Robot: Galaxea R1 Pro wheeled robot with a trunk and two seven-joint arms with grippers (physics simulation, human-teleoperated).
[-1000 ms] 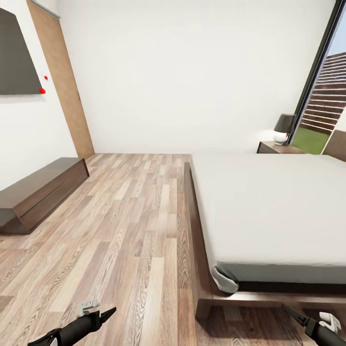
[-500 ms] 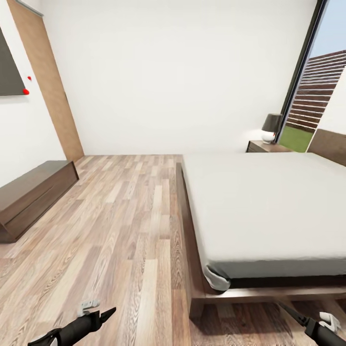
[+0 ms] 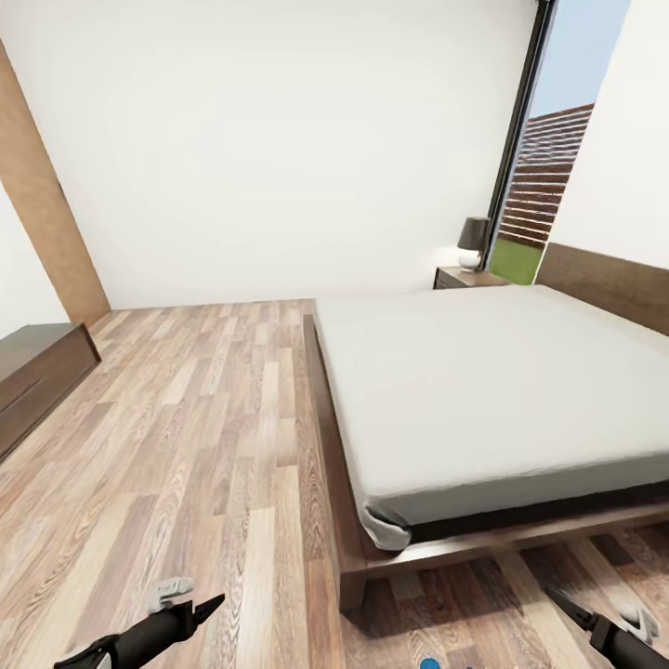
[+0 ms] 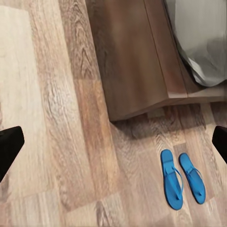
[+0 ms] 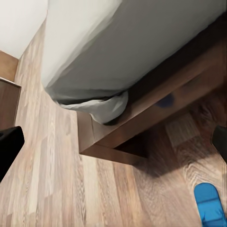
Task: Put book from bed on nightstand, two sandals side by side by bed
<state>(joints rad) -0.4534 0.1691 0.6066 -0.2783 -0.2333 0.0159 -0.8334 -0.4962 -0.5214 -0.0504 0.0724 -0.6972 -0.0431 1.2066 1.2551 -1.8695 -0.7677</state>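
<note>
Bedroom, foot of the bed: pale mattress filling the right half of the head view, dark frame corner at lower centre, no book visible on the bare sheet. Far off at upper right, a nightstand with a dark-shaded lamp beside the tall window. Low dark cabinet at the left edge.

Both sandals caught in the left wrist view, lying flat on the plank floor side by side, almost touching, just off the bed frame's corner, long axes parallel and running roughly along the frame's long side. One blue toe peeking in at the bottom edge of the head view, right of centre; another blue tip at the lower right of the right wrist view.

Left gripper low at bottom left, right gripper at bottom right, both empty. Jaws spread wide on each arm, judging by the dark fingertips parted to opposite edges of each wrist view.

Pair apparently between the two arms and slightly nearer the right one; probably a reach down and inward for either.
</note>
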